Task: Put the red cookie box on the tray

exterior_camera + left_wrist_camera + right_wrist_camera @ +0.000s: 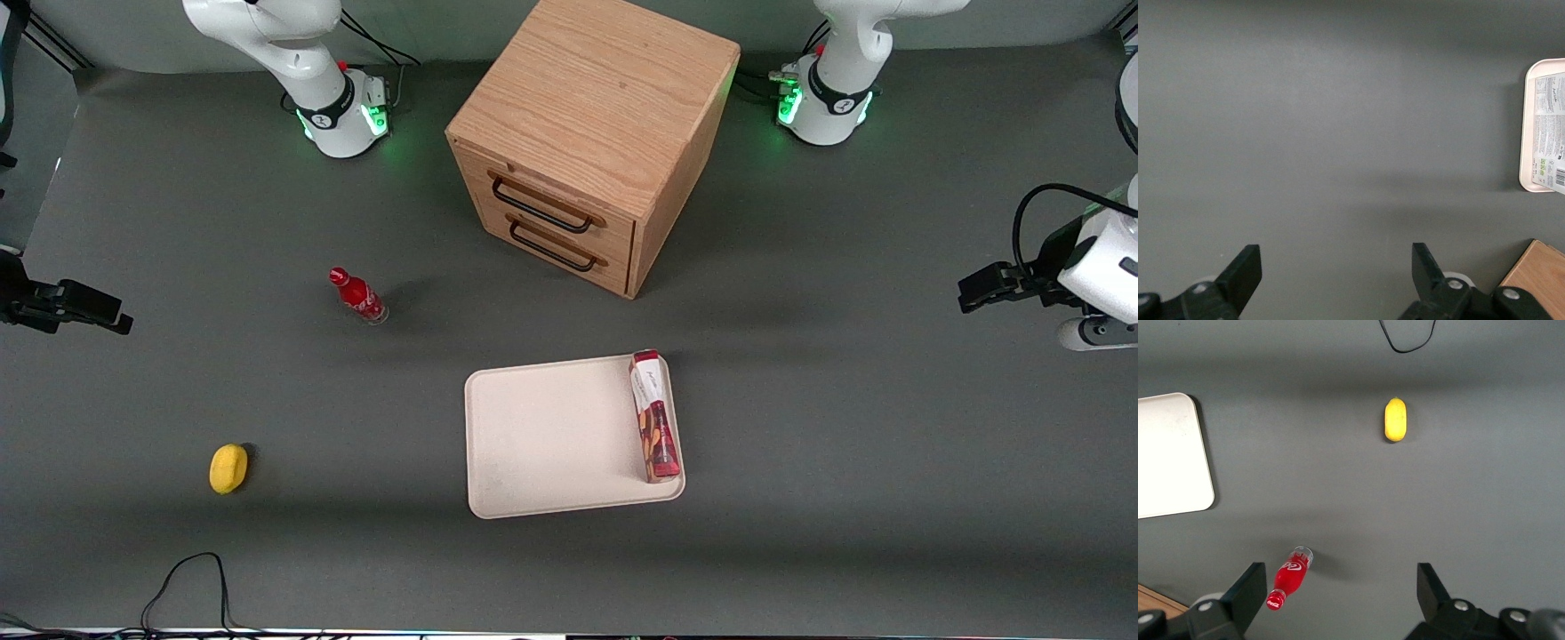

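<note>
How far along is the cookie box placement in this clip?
Placement looks done: the red cookie box lies flat on the tray, along the edge toward the working arm's end. Nothing is in hand: the gripper hangs open and empty above bare table, away from the tray. Nothing visible remains.

I work in a robot lab, on a test rig rather than in a lived-in room. My worktop (178, 178) is one plain grey mat. Two white arm bases (342, 111) glowing green are bolted at its edge, cables (191, 578) trail loose, and a lone wooden drawer cabinet (587, 142) stands as a prop, well apart from my raised, spread gripper (1337, 273).
</note>
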